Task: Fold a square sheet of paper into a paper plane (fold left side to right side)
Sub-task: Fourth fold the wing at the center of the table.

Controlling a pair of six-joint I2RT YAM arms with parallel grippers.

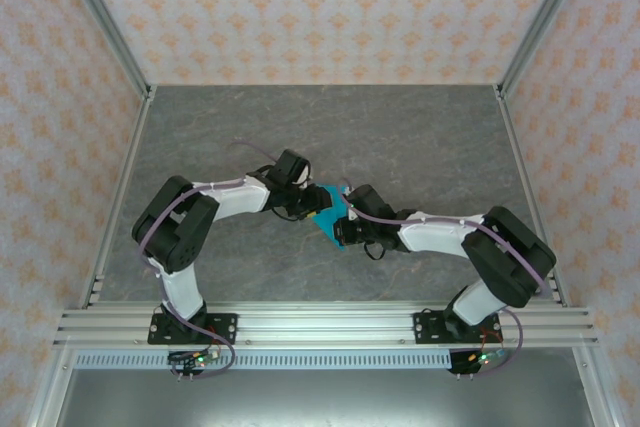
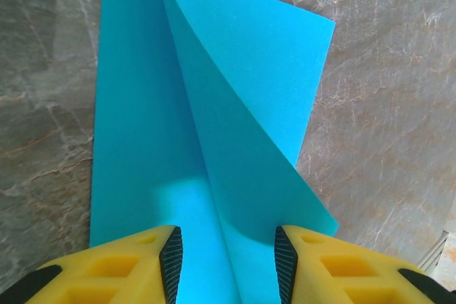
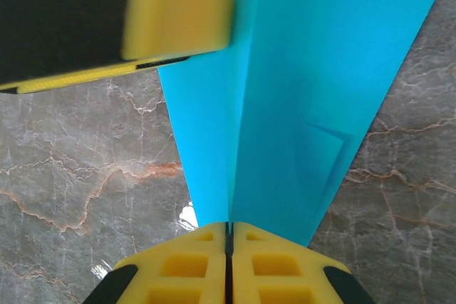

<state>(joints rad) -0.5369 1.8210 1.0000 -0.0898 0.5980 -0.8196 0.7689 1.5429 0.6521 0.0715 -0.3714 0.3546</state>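
**Left gripper** (image 2: 228, 241): jaws partly open. The two yellow fingers with black pads (image 2: 172, 261) stand apart, one on each side of the thin, bright cyan-blue sheet of paper (image 2: 214, 105). The sheet runs through the gap. Contact between pads and paper cannot be confirmed. From this wrist view, a lengthwise crease leads away from the gap, and the flap to the right of the crease curves upward.

**Right gripper** (image 3: 229, 230): jaws fully closed, the yellow fingers meeting along a single seam. One narrow end of the cyan-blue sheet of paper (image 3: 306, 69) is pinched in that seam, and the sheet widens away from it. One yellow finger (image 3: 178, 12) of the left gripper sits against the far part of the sheet.

**Location**: in the overhead view, the sheet (image 1: 328, 212) lies at the middle of the grey marble-patterned table top (image 1: 400, 137), between the left gripper (image 1: 303, 209) and the right gripper (image 1: 340, 230).
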